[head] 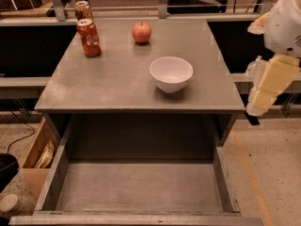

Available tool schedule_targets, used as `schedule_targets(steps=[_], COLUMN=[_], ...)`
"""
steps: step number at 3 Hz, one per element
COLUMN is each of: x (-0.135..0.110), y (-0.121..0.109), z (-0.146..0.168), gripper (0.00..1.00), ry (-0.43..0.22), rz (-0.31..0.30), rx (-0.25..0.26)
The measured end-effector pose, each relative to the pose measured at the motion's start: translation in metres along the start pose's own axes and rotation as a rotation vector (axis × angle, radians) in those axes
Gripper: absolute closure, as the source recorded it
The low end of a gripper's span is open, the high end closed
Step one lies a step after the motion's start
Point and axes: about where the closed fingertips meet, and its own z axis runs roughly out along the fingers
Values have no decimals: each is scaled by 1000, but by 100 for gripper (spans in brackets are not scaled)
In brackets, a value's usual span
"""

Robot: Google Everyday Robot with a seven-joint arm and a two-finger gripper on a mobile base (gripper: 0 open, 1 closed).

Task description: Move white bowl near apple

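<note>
Our glossy white round bowl [171, 73] sits on the grey table [113, 84], apart from the small red-orange apple [141, 32]. Our hand [256, 106] hangs beside the table's right edge; we cannot tell its grip

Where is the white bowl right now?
In the camera view, the white bowl sits right of centre on the table, in front of the apple; the gripper hangs beyond the table's right edge.
</note>
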Motion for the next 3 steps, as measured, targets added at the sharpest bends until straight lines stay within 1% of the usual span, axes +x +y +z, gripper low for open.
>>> schedule_targets(steps=[1,2,3], x=[-17,-35,-57], y=[-25,-36,-30], z=[32,66,97], gripper=[0,0,0], ry=[9,-5,-85], rz=[-57,-123,-184], rx=[-18,-38,-60])
